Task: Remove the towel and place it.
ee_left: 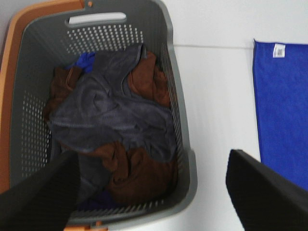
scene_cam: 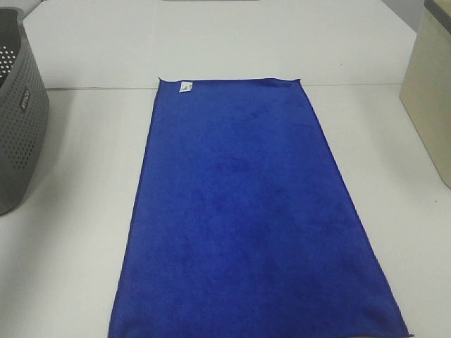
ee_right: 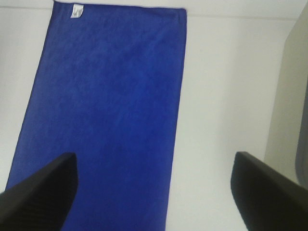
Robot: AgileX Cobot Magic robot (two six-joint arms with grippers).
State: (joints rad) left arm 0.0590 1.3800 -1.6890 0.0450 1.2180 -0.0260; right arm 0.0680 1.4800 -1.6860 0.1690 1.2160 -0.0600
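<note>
The towel (scene_cam: 243, 211) is a deep royal-blue cloth lying flat and spread out on the white table, with a small white tag (scene_cam: 186, 87) near its far left corner. It also shows in the left wrist view (ee_left: 281, 106) and the right wrist view (ee_right: 103, 110). Neither arm appears in the exterior high view. My left gripper (ee_left: 151, 187) hangs open above the grey basket, nothing between its fingers. My right gripper (ee_right: 154, 192) is open over the towel's right half and the bare table beside it, holding nothing.
A grey perforated laundry basket (scene_cam: 17, 120) stands at the table's left edge; the left wrist view shows its wall (ee_left: 180, 120) and grey, brown and blue cloths (ee_left: 110, 125) inside. A beige box (scene_cam: 431, 91) stands at the right. A seam (scene_cam: 91, 89) crosses the white table.
</note>
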